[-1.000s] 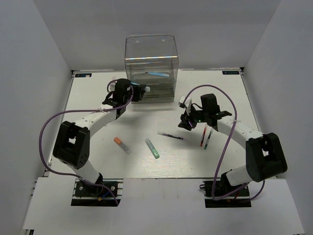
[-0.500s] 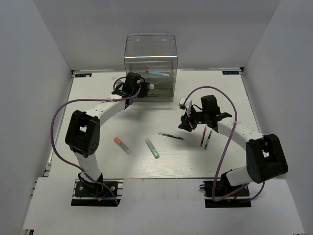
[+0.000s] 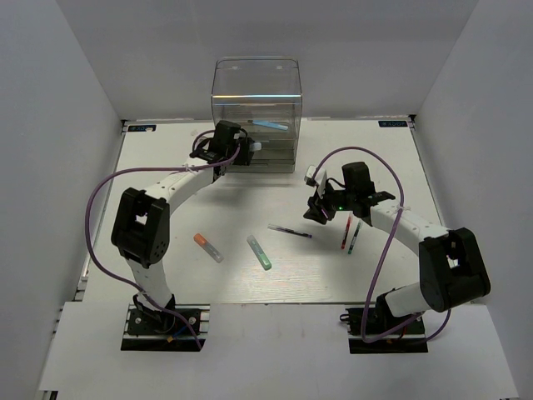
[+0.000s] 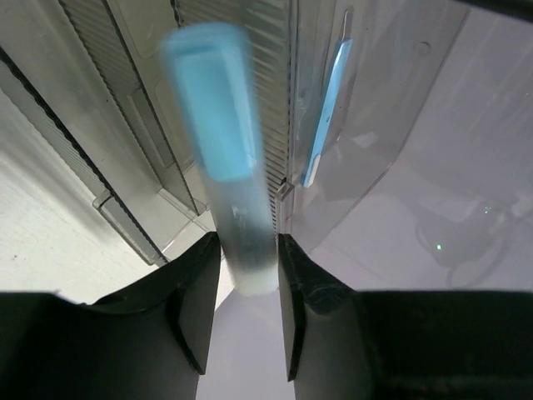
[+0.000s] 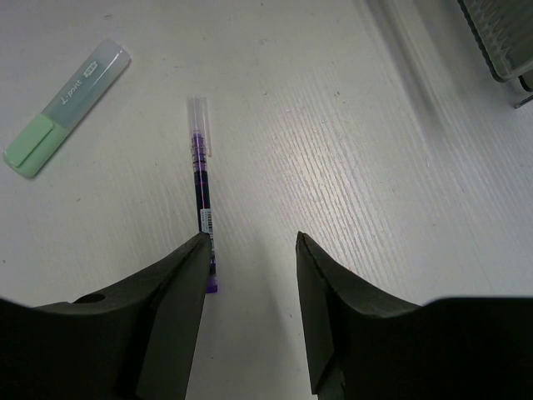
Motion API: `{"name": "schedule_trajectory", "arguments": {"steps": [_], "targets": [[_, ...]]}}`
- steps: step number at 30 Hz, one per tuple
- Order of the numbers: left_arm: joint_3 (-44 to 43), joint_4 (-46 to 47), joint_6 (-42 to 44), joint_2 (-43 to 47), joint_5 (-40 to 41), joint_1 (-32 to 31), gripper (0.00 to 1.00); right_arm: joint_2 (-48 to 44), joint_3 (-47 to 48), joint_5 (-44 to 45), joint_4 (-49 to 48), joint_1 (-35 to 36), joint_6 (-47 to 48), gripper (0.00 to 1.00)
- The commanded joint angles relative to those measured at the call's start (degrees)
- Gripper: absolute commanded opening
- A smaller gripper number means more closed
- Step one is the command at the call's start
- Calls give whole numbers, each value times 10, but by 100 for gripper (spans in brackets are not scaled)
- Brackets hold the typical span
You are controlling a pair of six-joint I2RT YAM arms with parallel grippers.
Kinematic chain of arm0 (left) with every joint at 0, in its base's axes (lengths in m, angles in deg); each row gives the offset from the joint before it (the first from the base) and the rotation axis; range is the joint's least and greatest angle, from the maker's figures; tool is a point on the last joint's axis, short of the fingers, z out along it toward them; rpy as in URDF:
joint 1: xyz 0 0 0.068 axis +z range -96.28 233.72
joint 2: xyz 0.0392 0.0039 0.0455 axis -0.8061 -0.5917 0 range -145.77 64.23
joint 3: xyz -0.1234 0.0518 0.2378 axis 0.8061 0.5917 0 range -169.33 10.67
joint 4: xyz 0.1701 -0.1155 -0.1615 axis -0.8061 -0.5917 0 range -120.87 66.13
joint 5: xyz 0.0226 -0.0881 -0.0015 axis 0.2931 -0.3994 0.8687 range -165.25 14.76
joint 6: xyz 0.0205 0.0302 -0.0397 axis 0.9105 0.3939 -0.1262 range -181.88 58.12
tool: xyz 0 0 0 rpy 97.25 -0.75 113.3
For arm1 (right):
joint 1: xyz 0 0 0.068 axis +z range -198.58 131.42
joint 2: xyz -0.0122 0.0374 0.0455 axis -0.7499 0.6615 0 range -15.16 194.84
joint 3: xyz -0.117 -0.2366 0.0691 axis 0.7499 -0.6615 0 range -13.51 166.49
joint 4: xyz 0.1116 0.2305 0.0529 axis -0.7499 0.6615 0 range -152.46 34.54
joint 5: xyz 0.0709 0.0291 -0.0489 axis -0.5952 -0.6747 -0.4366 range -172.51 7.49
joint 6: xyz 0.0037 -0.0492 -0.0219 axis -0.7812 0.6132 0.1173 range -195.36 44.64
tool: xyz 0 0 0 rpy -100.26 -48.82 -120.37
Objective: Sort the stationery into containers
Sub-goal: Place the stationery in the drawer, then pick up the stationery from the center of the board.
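Note:
My left gripper [image 3: 240, 150] is opening, letting go of a clear marker with a light blue cap [image 4: 218, 117]. It releases the marker over an open compartment of the clear drawer unit [image 3: 256, 100]. The fingers [image 4: 200, 283] are opening around the marker's lower end. A light blue pen [image 3: 271, 126] lies inside a drawer and also shows in the left wrist view [image 4: 326, 108]. My right gripper [image 3: 317, 210] is open and empty, low over the table. A thin dark pen [image 5: 202, 208] lies just beside its left finger. The green-tipped marker [image 5: 67, 108] lies farther off.
An orange-capped marker [image 3: 208, 247] and the green-tipped marker [image 3: 259, 252] lie on the table's near middle. A red pen [image 3: 344, 235] and a teal pen [image 3: 354, 237] lie side by side right of my right gripper. A drawer corner [image 5: 500, 42] shows at the upper right.
My left gripper moved right and forward with the marker, up to the drawer unit's front, then began to open there. The right arm has barely moved.

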Motion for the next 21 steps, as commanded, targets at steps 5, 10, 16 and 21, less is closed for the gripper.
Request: {"name": "schedule_trajectory", "arguments": {"steps": [5, 10, 16, 21], "targets": [[-2, -8, -8, 10, 4, -4, 51, -17, 2, -9, -12, 2, -6, 52], [8, -3, -8, 16, -1, -4, 49, -20, 2, -11, -11, 2, -4, 52], [55, 38, 89, 66, -52, -4, 40, -13, 17, -47, 17, 12, 31, 46], [146, 16, 268, 137, -177, 13, 41, 10, 50, -19, 40, 59, 40, 41]]}}
